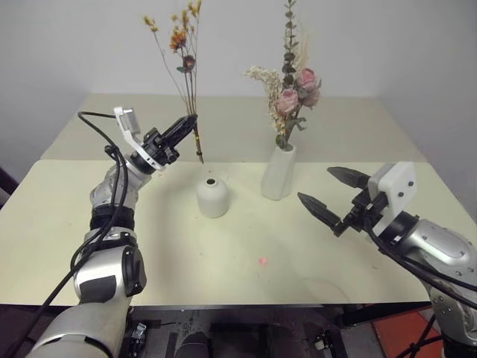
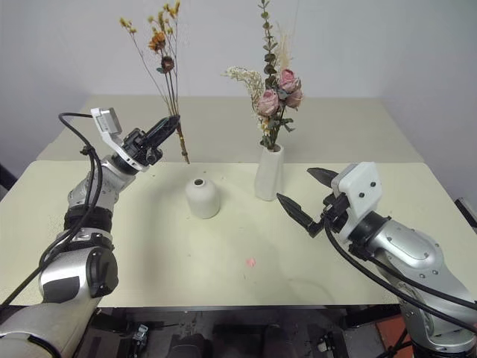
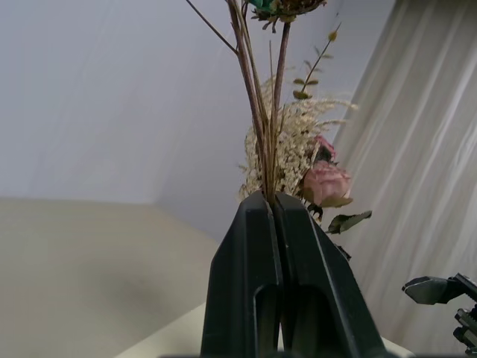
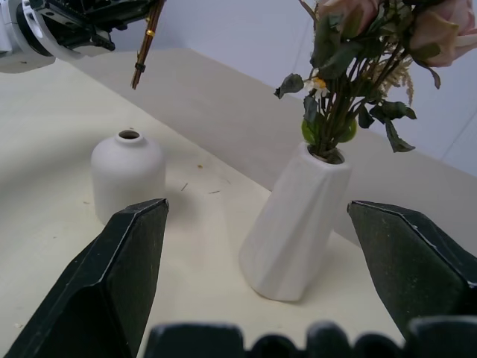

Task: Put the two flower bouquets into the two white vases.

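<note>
Half the job looks done on the pale desk (image 1: 67, 224): the large bunch of pink roses, cream sprigs and eucalyptus (image 1: 292, 97) stands in the taller, slim white vase (image 1: 279, 173), just right of the frame's centre. The squat, rounded white vase (image 1: 213, 197), beside it at centre, has nothing in its small top hole. At upper left the left gripper (image 1: 188, 124) is clamped shut on the stems of the thin bunch of orange-yellow dried flowers (image 1: 182, 45), holding it upright in the air; the stem ends hang above and slightly left of the squat vase, clear of its mouth. At lower right the right gripper (image 1: 325, 192) hovers over the desk with its fingers spread wide, holding nothing. What remains, by appearances, is guiding the thin stems into the narrow opening and letting go.
</note>
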Robot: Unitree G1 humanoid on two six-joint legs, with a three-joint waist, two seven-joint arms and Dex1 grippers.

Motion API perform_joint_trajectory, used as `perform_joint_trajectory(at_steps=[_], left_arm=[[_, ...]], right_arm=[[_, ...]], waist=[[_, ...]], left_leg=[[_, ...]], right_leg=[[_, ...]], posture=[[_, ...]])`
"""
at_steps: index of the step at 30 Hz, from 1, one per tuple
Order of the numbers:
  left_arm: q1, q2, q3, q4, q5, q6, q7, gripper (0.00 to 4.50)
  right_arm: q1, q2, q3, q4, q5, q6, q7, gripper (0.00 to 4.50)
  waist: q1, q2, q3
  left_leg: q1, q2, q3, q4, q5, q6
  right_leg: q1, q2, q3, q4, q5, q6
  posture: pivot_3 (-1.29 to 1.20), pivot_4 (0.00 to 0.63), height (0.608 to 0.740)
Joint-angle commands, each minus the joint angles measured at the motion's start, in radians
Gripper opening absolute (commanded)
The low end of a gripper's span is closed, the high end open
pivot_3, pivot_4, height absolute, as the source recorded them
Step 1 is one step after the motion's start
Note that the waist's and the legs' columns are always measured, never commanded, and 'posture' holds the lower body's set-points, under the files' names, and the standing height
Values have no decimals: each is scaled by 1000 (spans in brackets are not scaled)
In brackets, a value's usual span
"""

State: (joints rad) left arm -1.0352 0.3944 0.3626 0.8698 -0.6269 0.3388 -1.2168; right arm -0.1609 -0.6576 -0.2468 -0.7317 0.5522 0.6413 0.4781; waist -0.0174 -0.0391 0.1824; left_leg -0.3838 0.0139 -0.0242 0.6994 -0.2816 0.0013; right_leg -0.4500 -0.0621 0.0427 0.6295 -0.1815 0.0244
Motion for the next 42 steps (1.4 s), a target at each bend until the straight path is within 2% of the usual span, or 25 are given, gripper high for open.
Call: perform_joint_trajectory(at_steps=[1, 10, 24, 37, 42], left_arm=[[-29, -7, -24, 6, 22, 5, -13, 20], [-13, 13, -52, -4, 50, 71, -17, 20], [17, -15, -70, -32, 73, 65, -5, 20], [78, -23, -121, -71, 121, -66, -74, 20], [91, -25, -127, -82, 123, -114, -90, 20]], right_arm=[[5, -6, -32, -35, -12, -31, -11, 4500], [29, -5, -43, -33, -15, -29, -21, 4500], [4, -15, -36, -1, -32, -36, -9, 4500], [14, -1, -42, -8, -41, -43, -7, 4500], [13, -3, -39, -4, -44, -51, -5, 4500]], waist=[[1, 0, 0], [0, 0, 0], [2, 0, 0], [2, 0, 0], [2, 0, 0]], left_leg=[[0, 0, 0, 0, 0, 0], [1, 0, 0, 0, 0, 0], [1, 0, 0, 0, 0, 0], [2, 0, 0, 0, 0, 0], [8, 0, 0, 0, -1, 1]], right_leg=[[0, 0, 0, 0, 0, 0], [1, 0, 0, 0, 0, 0], [1, 0, 0, 0, 0, 0], [3, 0, 0, -1, 0, 0], [9, 0, 0, -4, 0, 0]], posture=[[0, 150, 740], [0, 150, 740], [0, 150, 740], [0, 150, 740], [0, 150, 740]])
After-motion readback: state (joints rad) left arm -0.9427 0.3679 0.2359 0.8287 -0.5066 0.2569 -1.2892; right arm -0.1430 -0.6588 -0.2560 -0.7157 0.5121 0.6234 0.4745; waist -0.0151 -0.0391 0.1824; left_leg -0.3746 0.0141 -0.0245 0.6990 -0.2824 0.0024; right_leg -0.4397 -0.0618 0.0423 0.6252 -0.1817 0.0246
